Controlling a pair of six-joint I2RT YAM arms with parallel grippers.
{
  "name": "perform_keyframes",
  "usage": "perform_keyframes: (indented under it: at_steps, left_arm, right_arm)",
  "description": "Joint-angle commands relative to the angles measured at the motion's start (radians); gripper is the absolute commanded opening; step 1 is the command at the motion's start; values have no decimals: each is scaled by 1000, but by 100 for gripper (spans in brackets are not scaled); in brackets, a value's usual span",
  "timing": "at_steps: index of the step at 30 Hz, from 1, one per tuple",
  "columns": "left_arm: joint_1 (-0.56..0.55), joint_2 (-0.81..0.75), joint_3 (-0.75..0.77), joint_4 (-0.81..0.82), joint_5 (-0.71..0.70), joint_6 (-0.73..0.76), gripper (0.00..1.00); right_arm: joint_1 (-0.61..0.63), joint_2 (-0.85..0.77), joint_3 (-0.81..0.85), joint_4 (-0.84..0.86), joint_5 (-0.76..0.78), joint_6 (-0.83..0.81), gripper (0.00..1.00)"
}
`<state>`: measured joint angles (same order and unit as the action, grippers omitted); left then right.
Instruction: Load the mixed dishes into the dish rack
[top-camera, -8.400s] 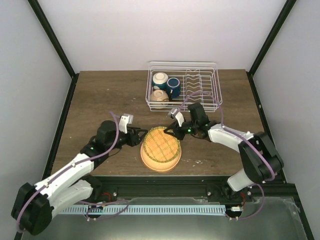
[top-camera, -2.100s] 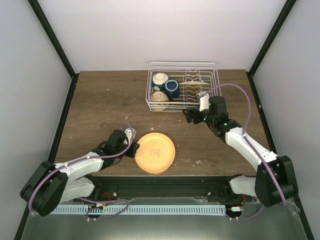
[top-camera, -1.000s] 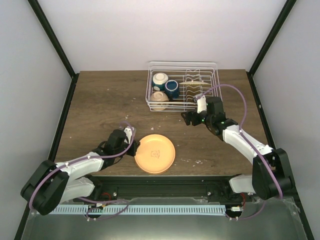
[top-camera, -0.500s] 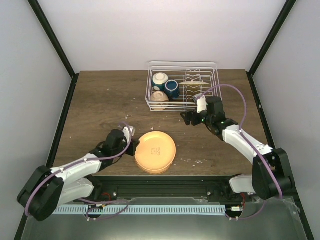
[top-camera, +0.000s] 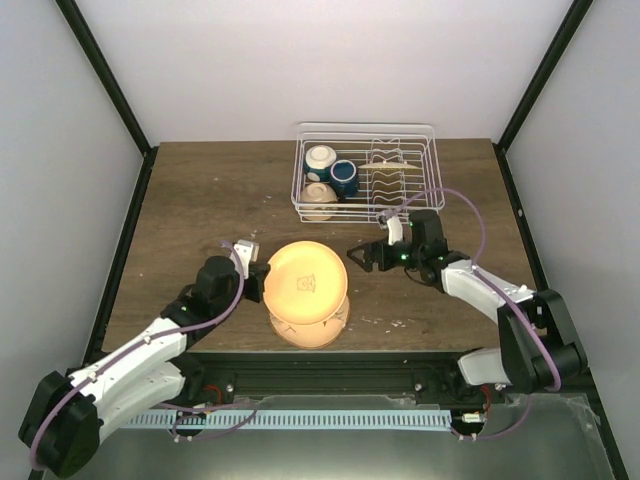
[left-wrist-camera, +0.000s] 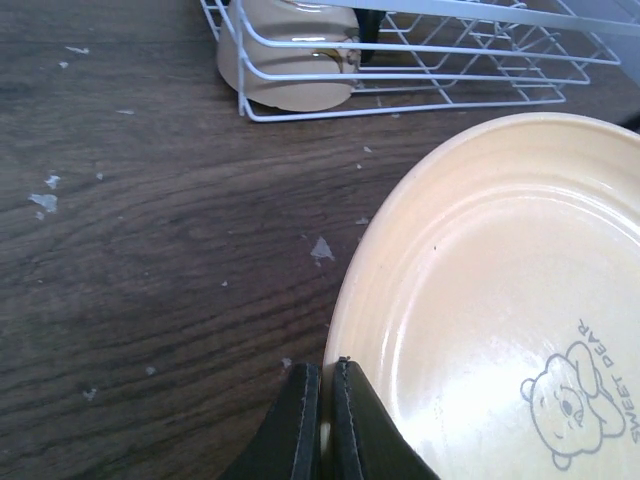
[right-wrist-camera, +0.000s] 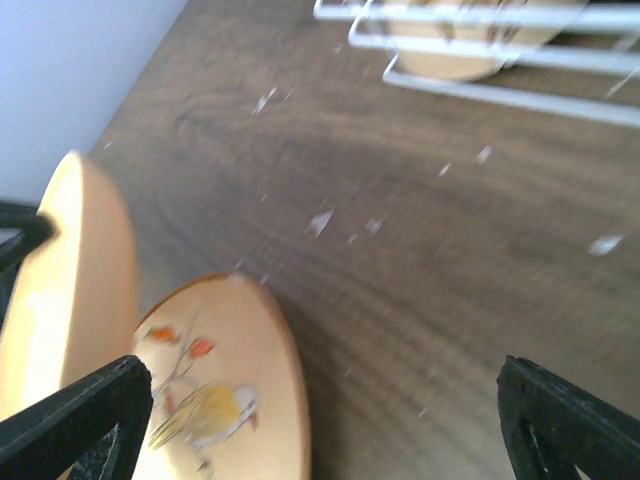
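Change vs half a second back: the left arm has taken the orange plate (top-camera: 305, 280) off the table (top-camera: 200, 200) and tipped it up at a slant, bear print facing the overhead camera; it was lying flat before. The lift exposes a second plate (top-camera: 312, 325) lying flat underneath, with a bird-and-flower print in the right wrist view; so we have two plates to load, not one. The right gripper (top-camera: 362, 254) has left the rack front and now sits near the raised plate's right rim, pointing at it; we read that as setting up a handover or a two-arm carry, but that's a guess. Left gripper (left-wrist-camera: 322, 372): fingers pressed together on the plate's near rim, pinching just the edge; nothing else is touched. Right gripper: fingers spread wide in its wrist view, nothing between them, not touching either plate. The dish rack (top-camera: 366, 127) sits at the far side, well apart from both plates; the two cream bowls (top-camera: 321, 158) and the blue cup (top-camera: 346, 177) are already in its left part; we see one plate already in the prong slots. Both plates are still outstanding. Risk as we judge it: an edge-only pinch on a glossy tilted plate could let it swing or slip.
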<state>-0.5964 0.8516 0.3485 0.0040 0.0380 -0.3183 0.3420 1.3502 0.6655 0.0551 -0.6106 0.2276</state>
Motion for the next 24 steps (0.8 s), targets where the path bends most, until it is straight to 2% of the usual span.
perform_keyframes:
  at_steps: [1, 12, 18, 24]
  left_arm:
    - [5, 17, 43, -2, -53, 24, 0]
    - [5, 84, 76, 40, -44, 25, 0]
    - [5, 73, 83, 51, -28, 22, 0]
    - [5, 89, 81, 67, -24, 20, 0]
  right_arm:
    - [22, -54, -50, 28, -182, 68, 95]
    - [73, -77, -80, 58, -262, 99, 94]
    - [117, -13, -73, 82, -236, 107, 92]
    - [179, 80, -21, 141, -242, 130, 85]
